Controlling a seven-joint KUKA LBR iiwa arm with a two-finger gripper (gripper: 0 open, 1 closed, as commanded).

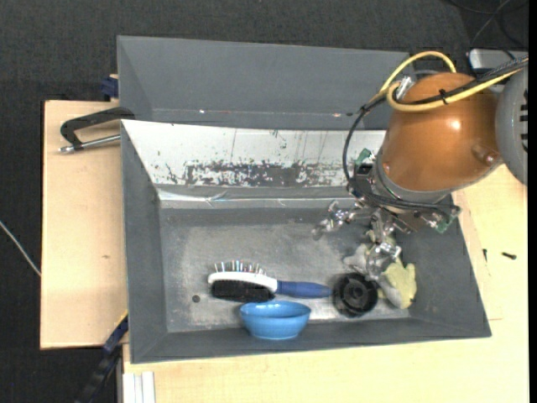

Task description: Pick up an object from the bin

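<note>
— Right, seeing gripper [379,257] just above black round rubbery wheel [356,295]; cannot tell whether spread or closed.
— Could snag pale yellow crumpled spongy lump [402,282] just right of wheel, pinching both, holding neither.

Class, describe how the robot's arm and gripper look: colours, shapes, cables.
A glossy orange dome-shaped cover caps the wrist, with yellow and black cables looping over its top. A grey arm segment adjoins it. Below is a small silvery metal gripper.
</note>
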